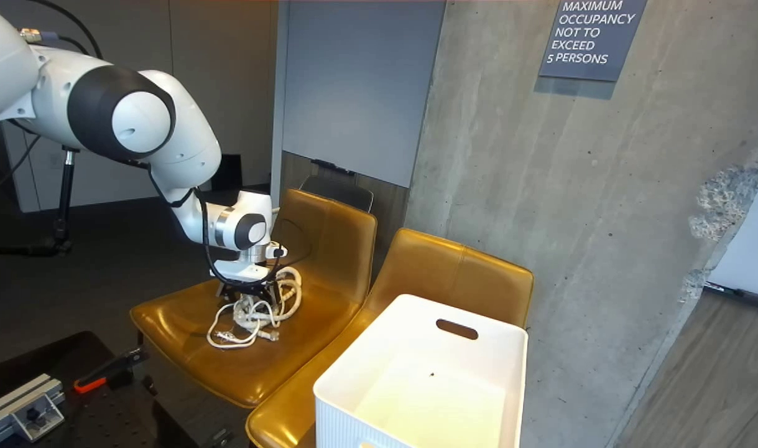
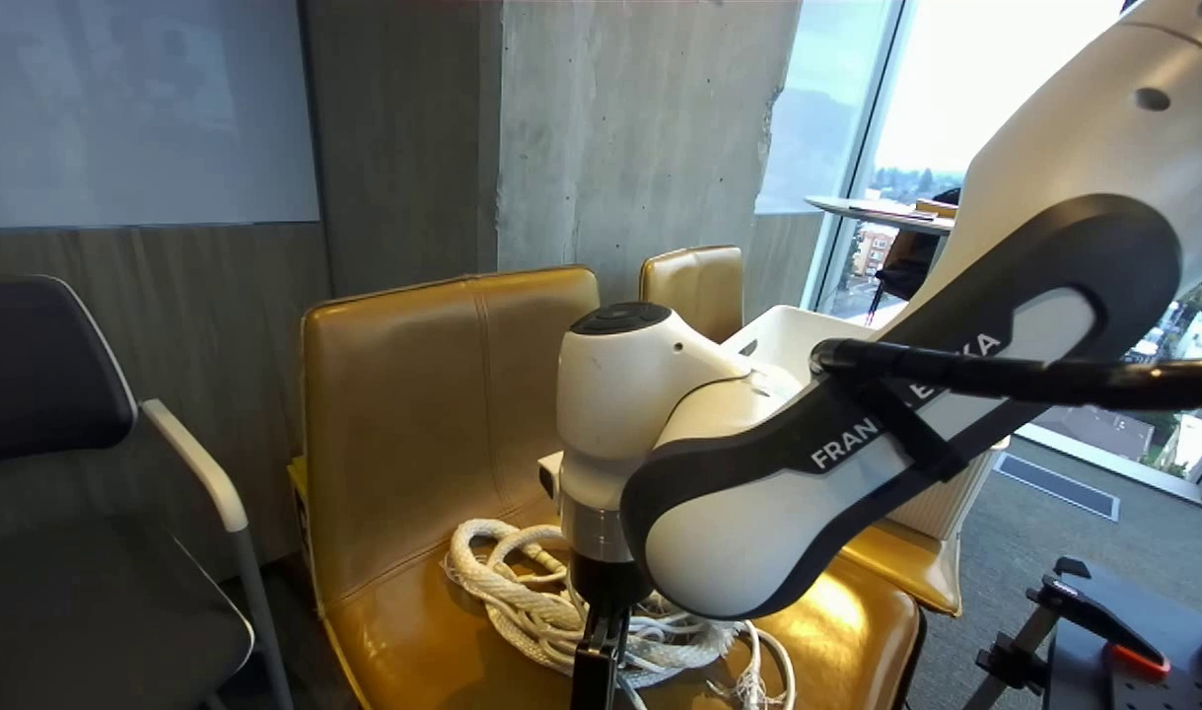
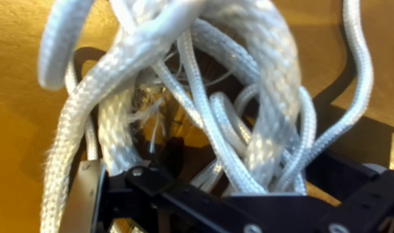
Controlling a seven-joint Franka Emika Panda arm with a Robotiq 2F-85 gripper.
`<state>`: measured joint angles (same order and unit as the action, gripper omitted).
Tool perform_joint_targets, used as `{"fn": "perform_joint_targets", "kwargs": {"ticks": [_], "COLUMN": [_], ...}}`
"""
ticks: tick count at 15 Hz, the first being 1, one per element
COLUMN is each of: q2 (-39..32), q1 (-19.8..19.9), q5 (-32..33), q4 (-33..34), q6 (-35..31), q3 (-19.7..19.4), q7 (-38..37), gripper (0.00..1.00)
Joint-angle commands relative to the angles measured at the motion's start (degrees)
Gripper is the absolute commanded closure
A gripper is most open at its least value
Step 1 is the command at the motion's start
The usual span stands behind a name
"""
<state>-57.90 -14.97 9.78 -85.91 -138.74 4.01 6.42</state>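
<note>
Wrist view, gripper (image 3: pixel 209 174) spread wide in messy white rope (image 3: pixel 277 87), can't tell if any's pinched, bin (image 1: pixel 354 426) right in both exterior views

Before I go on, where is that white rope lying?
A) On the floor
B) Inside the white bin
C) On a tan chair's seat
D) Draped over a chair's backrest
C: in both exterior views the tangled white rope lies on the tan seat, apart from the white bin.
</note>
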Motion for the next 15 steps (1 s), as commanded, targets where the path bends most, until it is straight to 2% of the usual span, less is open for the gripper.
{"fn": "perform_joint_targets", "kwargs": {"ticks": [1,7,10,15], "q2": [-3.3,-3.3,-2.2,2.9], "q1": [-1.2,-0.7,-0.1,0.6], "q5": [1.2,0.8,0.2,-0.7], "q4": [4.6,4.0,2.9,-1.0], "q6": [0.7,0.3,0.4,0.7], "q3": [-0.9,-1.0,-0.4,0.1], "q7": [-1.6,-1.5,-1.2,-2.1], "gripper": [0.34,0.81,1.0,1.0]}}
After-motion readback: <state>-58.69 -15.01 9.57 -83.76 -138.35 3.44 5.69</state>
